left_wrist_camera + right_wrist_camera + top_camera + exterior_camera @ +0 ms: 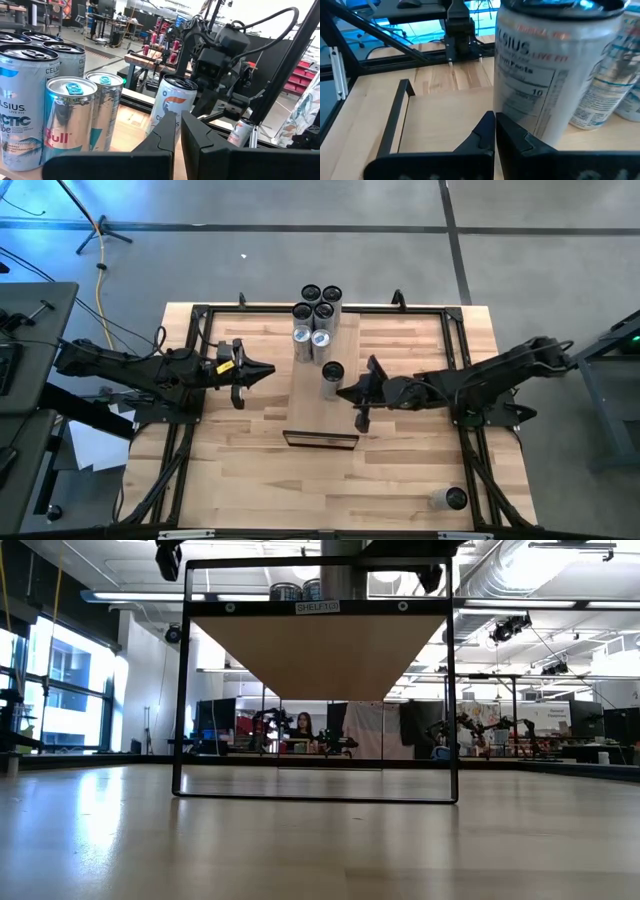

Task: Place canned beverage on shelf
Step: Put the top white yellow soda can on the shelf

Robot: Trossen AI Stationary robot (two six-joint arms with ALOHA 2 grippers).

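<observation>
The shelf (320, 420) is a long pale board raised on a black frame in the middle of the table. Several cans (318, 315) stand in a cluster at its far end. One white Celsius can (332, 376) stands upright alone nearer the middle, also in the right wrist view (540, 75). My right gripper (343, 392) is shut, with its tips right beside this can's lower wall on the near-right side. My left gripper (270, 370) is shut and hovers level just off the shelf's left edge, pointing at the cans (70, 120). My right gripper (494, 120) comes at the lone can's lower side wall (520, 117) slanting down from the table's right, fingers shut. Whether the tips touch the can I cannot tell. The can stands upright on the shelf.
Another can (450, 498) stands on the tabletop near the front right corner. Black frame rails (190, 380) run along the table's left and right sides. The near end of the shelf is bare. The low view shows the shelf's underside (320, 650) and its thin black legs.
</observation>
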